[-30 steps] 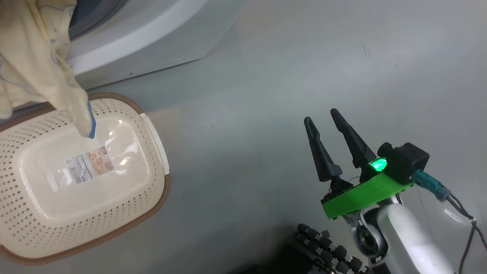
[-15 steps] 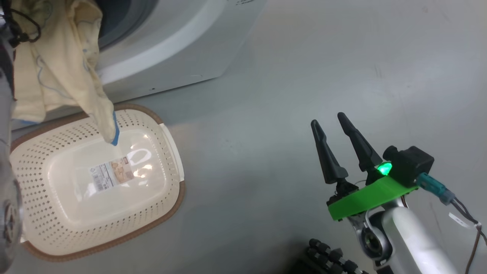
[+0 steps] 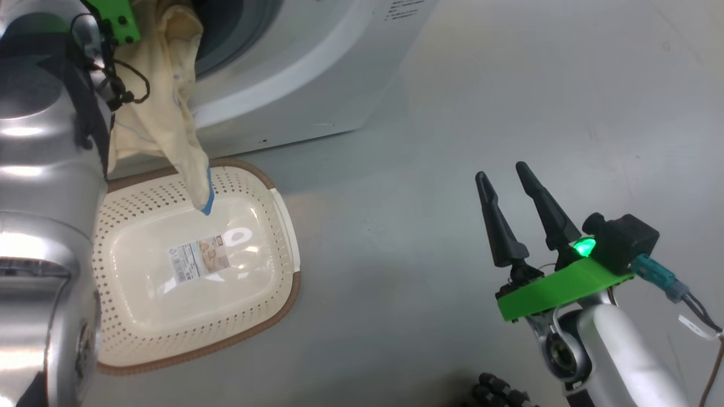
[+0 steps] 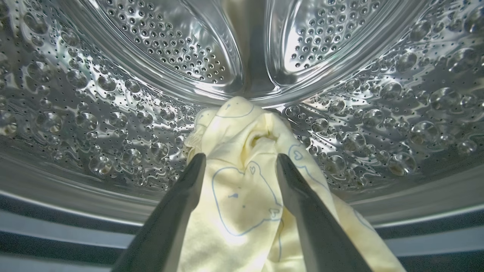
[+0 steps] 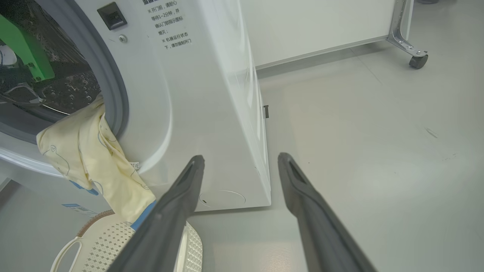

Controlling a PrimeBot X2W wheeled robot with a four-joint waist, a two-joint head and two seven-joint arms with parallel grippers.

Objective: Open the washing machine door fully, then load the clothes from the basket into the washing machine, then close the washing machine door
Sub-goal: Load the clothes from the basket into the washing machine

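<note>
Left pincer [image 4: 240, 156] has just opened inside the drum [image 4: 113, 94] of the washing machine [image 3: 317, 73] — clothes [image 4: 242, 204] released, but their tail hangs out of its mouth above the basket [image 3: 260, 322]. Right pincer [image 3: 500, 170]: open, empty.

A Chinese notice [image 5: 166, 26] on the washing machine [image 5: 211, 113] includes "等待1~2分钟"; the basket [image 3: 287, 237] label [image 3: 199, 258] is illegible.
</note>
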